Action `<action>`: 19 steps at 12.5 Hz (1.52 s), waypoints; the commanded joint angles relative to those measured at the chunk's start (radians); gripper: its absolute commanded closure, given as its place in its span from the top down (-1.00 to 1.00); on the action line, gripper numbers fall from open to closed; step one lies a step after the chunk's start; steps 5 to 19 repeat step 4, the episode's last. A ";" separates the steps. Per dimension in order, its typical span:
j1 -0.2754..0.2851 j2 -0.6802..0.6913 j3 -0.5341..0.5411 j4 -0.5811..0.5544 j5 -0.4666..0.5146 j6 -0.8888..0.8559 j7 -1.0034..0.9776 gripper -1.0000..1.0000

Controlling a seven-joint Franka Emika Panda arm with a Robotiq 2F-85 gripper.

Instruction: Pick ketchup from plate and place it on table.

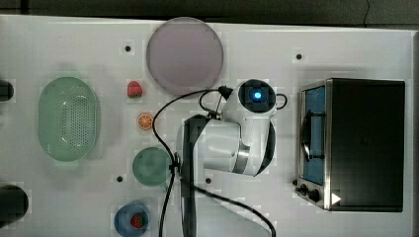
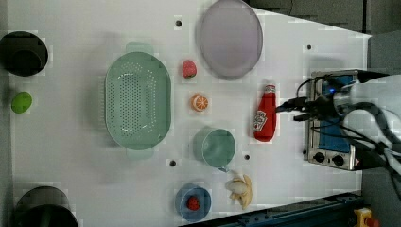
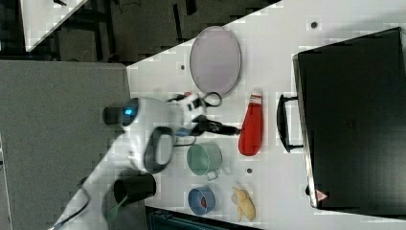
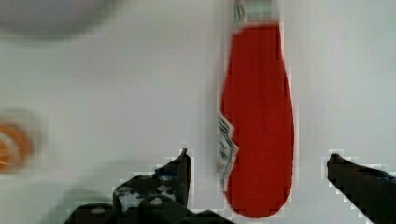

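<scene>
The ketchup (image 2: pixel 265 115) lies on its side on the desk (image 2: pixel 71 165), clear of the plate (image 2: pixel 230 38). Our gripper (image 4: pixel 258 161) has its fingers spread open either side of the bottle, gripping nothing. We judge the placing done; only pulling away remains.

A robot lab's mock kitchen: a white table (image 2: pixel 85 165) with bolt holes, toy fruit, and a toaster oven (image 1: pixel 353 143).
</scene>
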 commanded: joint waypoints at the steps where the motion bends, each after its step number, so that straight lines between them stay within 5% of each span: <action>1: 0.003 -0.150 0.017 0.165 0.006 -0.096 0.220 1.00; 4: 0.006 -0.222 0.020 0.303 -0.010 -0.332 0.451 1.00; 19: 0.006 -0.222 0.020 0.303 -0.010 -0.332 0.451 1.00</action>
